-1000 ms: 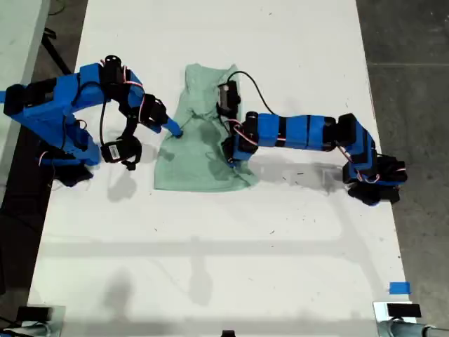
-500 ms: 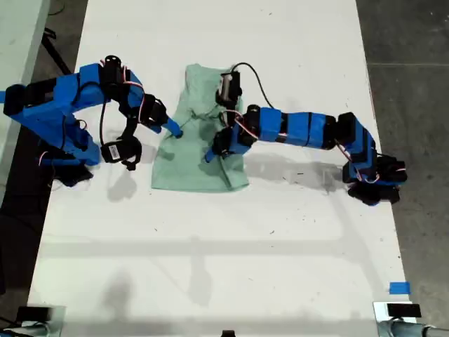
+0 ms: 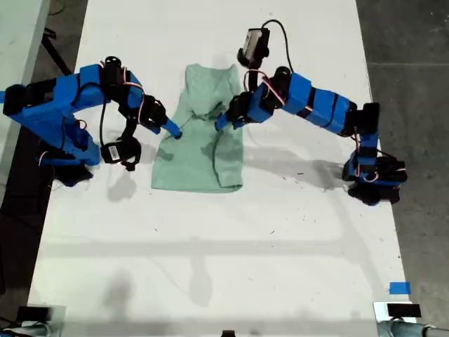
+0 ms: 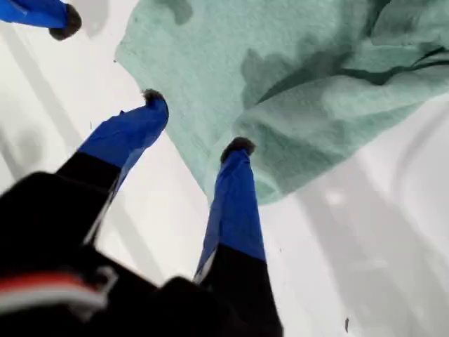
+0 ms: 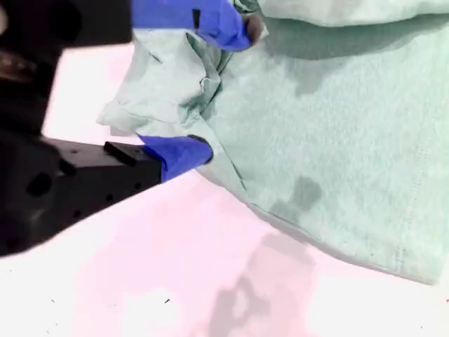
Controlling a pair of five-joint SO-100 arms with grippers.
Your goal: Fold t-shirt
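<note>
My first gripper [image 3: 223, 121] hangs with its jaws spread and empty just above the t-shirt [image 3: 196, 161]. In the first wrist view, my first gripper's [image 4: 196, 123] tips straddle a folded edge of the t-shirt [image 4: 295, 56].

The garment lies on the white worktop [image 3: 210, 246], toward its far edge in the exterior view, with its long axis running from far edge to near edge.

My second gripper [image 3: 175, 132] sits at the side of the cloth on the exterior view's left. A ruck of fabric lies below its open fingers [image 5: 189, 151], and they are not clamping it.

Judged from this, the cloth lies directly below my first gripper, so that arm is the nearer one for the next fold.
</note>
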